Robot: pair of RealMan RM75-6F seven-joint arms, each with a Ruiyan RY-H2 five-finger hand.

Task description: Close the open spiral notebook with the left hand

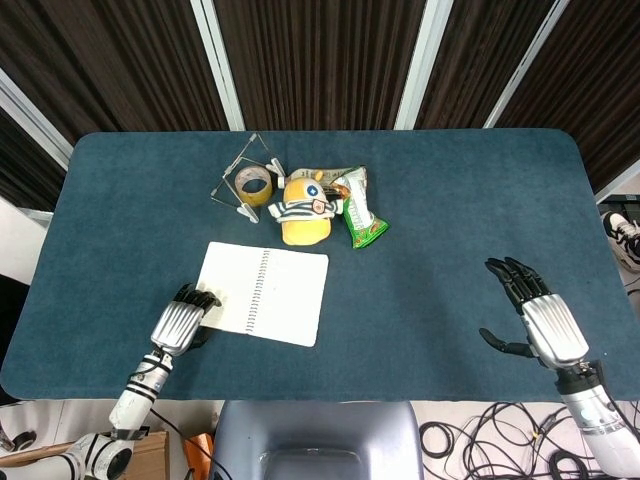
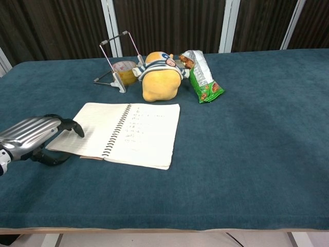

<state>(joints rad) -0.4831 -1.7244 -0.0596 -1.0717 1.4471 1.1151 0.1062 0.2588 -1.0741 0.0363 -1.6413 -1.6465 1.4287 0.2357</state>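
The open spiral notebook [image 1: 265, 293] [image 2: 128, 134] lies flat in front of the toy, its white pages up and the spiral down the middle. My left hand [image 1: 178, 323] [image 2: 33, 136] is at its left edge. The fingertips [image 2: 76, 128] lie on the left page and the thumb curls in under that edge, which sits slightly raised off the cloth. My right hand [image 1: 535, 315] hovers open over the right side of the table, far from the notebook, and is absent from the chest view.
Behind the notebook stand a yellow plush toy [image 1: 303, 208] [image 2: 159, 77], a green snack bag [image 1: 362, 215] [image 2: 203, 77] and a tape roll in a wire stand [image 1: 252, 183] [image 2: 123, 69]. The blue table cloth [image 1: 450, 200] reaches bare to the right.
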